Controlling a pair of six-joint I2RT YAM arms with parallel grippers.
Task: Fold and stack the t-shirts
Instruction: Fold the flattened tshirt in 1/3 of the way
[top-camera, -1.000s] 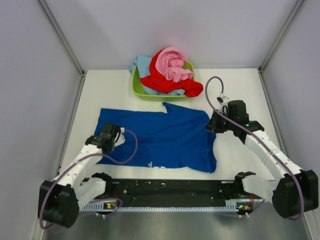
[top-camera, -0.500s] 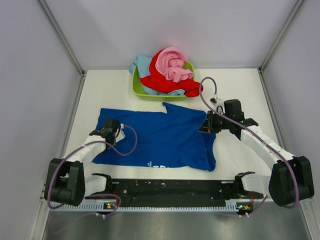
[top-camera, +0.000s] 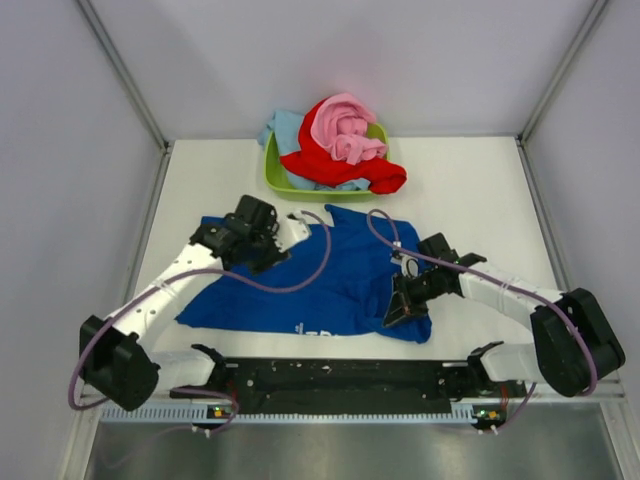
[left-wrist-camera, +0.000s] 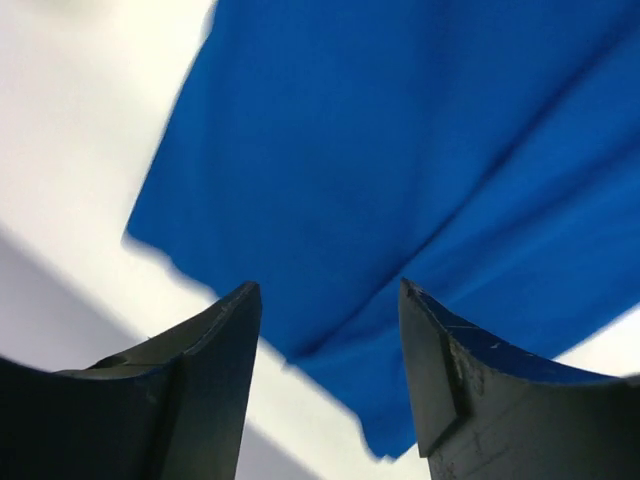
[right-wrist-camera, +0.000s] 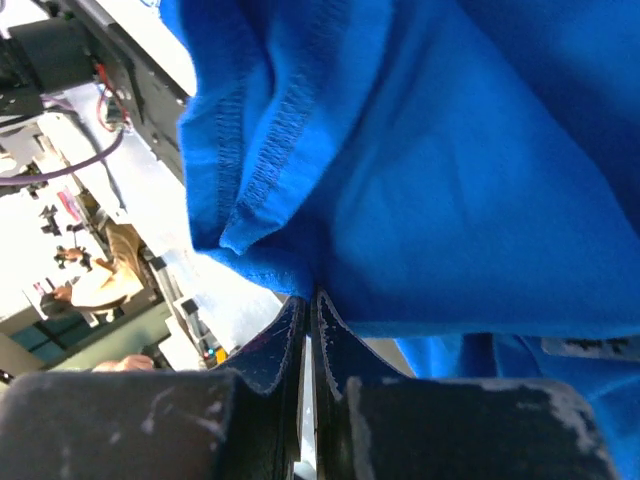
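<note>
Right hand (top-camera: 398, 308) first: its jaws are clenched almost together on a stitched hem of the royal blue t-shirt (top-camera: 340, 280), and the wrist view shows the right hand (right-wrist-camera: 308, 300) with a fold of that blue cloth (right-wrist-camera: 450, 180) bunched just above the pinch. It grips the shirt's right edge, near the front corner. Over to the left hand (top-camera: 255, 235): it is released, jaws wide apart with nothing between them, hovering over the shirt's far left part. Its own camera shows the left hand (left-wrist-camera: 330, 300) looking down on blue fabric (left-wrist-camera: 400, 150) and a strip of white surface (top-camera: 470, 190). The blue shirt lies spread across the middle of the surface, rumpled, white lettering at its near edge. Further back sits the lime green tub (top-camera: 272, 175), heaped with the red shirt (top-camera: 330, 160), the pink shirt (top-camera: 345, 130) on top and the light blue shirt (top-camera: 280, 128) spilling over at the left
</note>
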